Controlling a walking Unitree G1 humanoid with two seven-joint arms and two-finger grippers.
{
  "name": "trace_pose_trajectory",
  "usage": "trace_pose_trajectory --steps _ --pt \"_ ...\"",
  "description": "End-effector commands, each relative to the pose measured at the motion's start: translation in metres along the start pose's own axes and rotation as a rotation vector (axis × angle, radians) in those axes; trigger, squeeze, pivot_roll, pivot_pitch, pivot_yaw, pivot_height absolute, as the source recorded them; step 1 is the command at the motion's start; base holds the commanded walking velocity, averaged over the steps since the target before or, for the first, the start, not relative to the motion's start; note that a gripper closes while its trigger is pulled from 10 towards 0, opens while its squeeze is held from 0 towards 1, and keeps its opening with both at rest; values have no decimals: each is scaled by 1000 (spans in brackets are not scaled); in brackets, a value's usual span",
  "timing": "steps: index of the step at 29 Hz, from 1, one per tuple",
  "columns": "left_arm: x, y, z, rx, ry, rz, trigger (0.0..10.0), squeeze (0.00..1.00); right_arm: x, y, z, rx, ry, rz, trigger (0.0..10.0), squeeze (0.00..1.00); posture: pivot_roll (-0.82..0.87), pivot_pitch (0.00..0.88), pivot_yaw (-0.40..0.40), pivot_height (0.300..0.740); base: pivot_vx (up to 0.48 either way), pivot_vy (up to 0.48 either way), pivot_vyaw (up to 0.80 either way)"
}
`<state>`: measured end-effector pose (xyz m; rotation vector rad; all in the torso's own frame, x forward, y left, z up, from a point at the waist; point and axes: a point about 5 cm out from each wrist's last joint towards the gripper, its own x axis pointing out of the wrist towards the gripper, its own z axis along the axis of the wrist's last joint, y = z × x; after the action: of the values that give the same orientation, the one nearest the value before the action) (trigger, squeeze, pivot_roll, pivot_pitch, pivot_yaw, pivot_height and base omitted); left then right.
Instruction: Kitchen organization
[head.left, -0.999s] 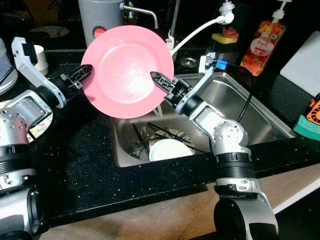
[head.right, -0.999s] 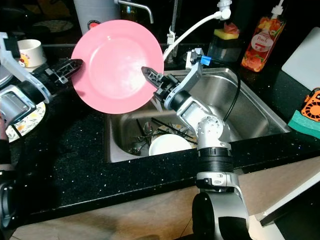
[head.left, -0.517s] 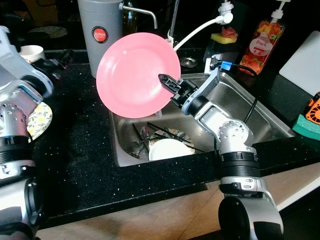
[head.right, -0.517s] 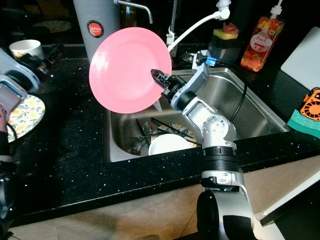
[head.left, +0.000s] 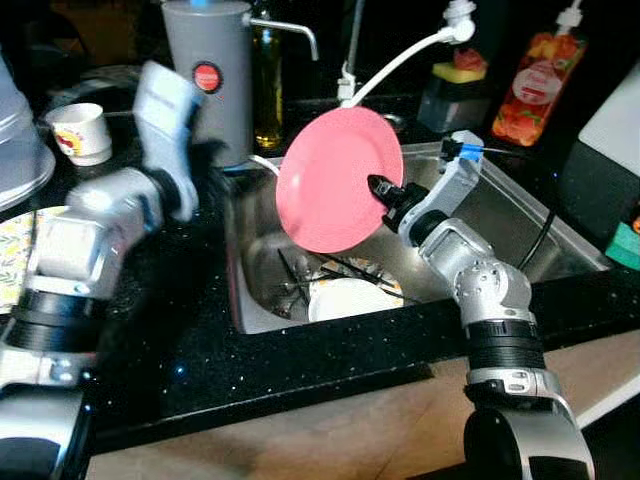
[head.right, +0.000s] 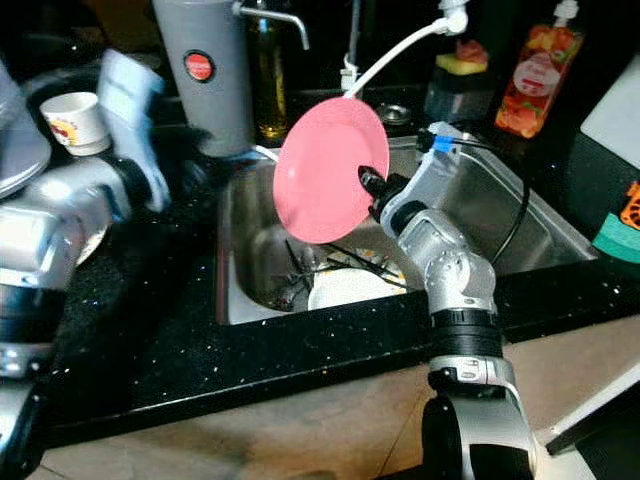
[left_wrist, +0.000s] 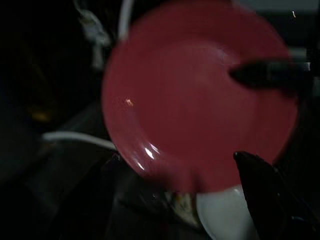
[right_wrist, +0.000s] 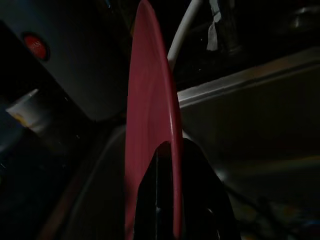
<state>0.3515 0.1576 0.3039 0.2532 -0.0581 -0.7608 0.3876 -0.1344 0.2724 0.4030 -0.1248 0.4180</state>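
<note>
Right end effector (head.left: 378, 187) pinches the rim of the pink plate (head.left: 336, 182), held tilted at frame centre above the sink (head.left: 520, 215); 1 edge grip risks slippage onto dishes (head.left: 352, 298) below.

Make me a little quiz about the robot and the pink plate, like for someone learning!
1. True or false: the right gripper pinches the pink plate by its rim.
2. What is the plate held above? A) the floor B) the sink C) a chair
3. Fill in: the white bowl lies in the ____.

Key: 1 true; 2 B; 3 sink.
</note>
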Motion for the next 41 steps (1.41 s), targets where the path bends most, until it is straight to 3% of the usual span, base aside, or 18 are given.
trace_pose_trajectory --steps 1,9,10,11,12,13,14,22,39,40,41 --pt "-10 7 -4 15 53 30 10000 0 2 0 -1 -45 -3 -2 0 0 2 98 5 740 0 0 0" --pt "-21 5 -22 -43 162 13 10000 0 6 -4 -12 -71 27 -22 0 0 5 98 -9 740 0 0 0" --pt "-22 4 -23 -48 164 4 10000 0 7 -4 -14 -71 36 -23 863 0 5 98 -9 740 0 0 0" --pt "-22 3 -24 -50 164 -2 10000 0 7 -5 -15 -71 41 -23 863 0 3 99 -10 740 0 0 0" --pt "-22 2 -24 -56 160 -12 10000 0 7 -5 -18 -70 55 -20 2549 0 3 99 -10 740 0 0 0" --pt "-21 -1 -24 -69 150 -32 10000 0 7 -6 -22 -73 72 -23 4980 0 4 98 -11 740 0 0 0" --pt "-21 -2 -23 -79 144 -47 10000 0 7 -6 -25 -77 82 -26 10000 0 4 98 -11 740 0 0 0" --pt "-15 -9 -26 -101 104 -55 10000 0 10 -7 -37 -72 117 -25 10000 0 3 99 -14 740 0 0 0" --pt "-12 -15 -42 -72 183 -57 10000 0 13 0 -46 -87 149 10 10000 0 -1 93 -17 740 0 0 0" --pt "-12 -16 -41 -74 182 -59 10000 0 13 0 -46 -87 149 11 10000 43 -1 93 -17 740 0 0 0" --pt "-12 -16 -41 -74 181 -61 10000 0 13 0 -46 -84 148 12 10000 1000 -1 90 -17 740 0 0 0"
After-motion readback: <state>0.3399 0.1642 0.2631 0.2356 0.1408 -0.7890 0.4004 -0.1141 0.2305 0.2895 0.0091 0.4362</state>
